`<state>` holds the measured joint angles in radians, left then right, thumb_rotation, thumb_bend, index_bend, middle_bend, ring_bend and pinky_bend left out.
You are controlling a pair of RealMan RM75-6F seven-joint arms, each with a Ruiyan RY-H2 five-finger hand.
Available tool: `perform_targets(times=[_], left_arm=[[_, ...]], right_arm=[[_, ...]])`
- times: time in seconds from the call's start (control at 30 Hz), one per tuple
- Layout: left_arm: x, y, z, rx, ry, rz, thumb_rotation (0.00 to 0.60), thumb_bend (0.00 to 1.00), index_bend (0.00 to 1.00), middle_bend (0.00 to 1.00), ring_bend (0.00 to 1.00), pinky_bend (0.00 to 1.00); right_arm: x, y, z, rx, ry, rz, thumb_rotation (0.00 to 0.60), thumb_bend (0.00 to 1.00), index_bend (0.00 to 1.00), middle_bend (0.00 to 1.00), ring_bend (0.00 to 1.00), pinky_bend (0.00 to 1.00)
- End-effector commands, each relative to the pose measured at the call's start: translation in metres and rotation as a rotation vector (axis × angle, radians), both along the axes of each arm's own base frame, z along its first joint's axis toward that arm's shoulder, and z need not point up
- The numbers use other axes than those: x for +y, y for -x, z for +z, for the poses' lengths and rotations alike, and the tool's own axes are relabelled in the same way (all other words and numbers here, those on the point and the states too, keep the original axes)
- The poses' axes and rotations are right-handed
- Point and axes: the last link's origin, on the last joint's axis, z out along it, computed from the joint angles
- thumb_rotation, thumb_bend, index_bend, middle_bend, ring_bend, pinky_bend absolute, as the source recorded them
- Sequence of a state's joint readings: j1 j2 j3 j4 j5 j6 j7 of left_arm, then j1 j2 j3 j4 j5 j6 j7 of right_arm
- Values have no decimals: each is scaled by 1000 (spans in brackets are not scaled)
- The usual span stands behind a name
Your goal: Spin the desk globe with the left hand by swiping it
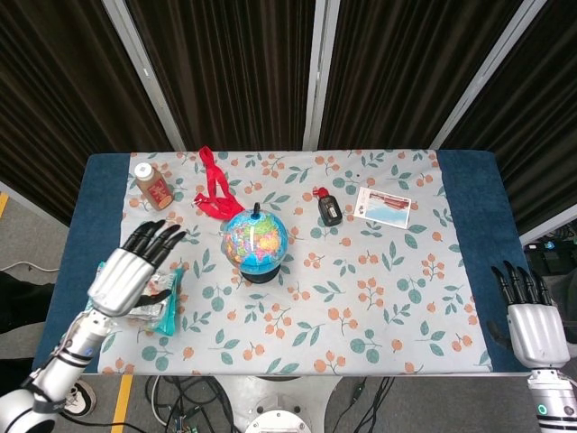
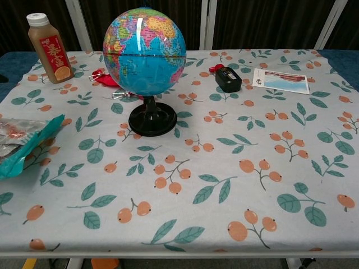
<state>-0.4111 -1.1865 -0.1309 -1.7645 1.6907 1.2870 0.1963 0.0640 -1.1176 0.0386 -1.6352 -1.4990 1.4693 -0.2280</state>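
The desk globe (image 1: 255, 239) stands upright on its black base (image 2: 152, 120) near the middle of the floral cloth; in the chest view the globe (image 2: 145, 49) fills the upper left. My left hand (image 1: 131, 266) hovers above the snack bag at the table's left side, fingers spread and pointing toward the globe, well short of it and holding nothing. My right hand (image 1: 530, 323) hangs at the table's front right corner, fingers straight and apart, empty. Only a dark fingertip of my left hand shows in the chest view, at its left edge.
A teal snack bag (image 1: 159, 302) lies under my left hand, also at the chest view's left edge as the bag (image 2: 25, 145). A juice bottle (image 1: 153, 186), red lanyard (image 1: 214, 196), black device (image 1: 329, 209) and postcard (image 1: 382, 207) lie behind the globe.
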Motion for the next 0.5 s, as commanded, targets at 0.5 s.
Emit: perform_targets(times=[0.5], left_arm=[[14,-70,-56,17,133,-196,600,11,61,59,0,110]], right_arm=[[-2,4,2,-11,0,-9,600,175,0,0,0,0]])
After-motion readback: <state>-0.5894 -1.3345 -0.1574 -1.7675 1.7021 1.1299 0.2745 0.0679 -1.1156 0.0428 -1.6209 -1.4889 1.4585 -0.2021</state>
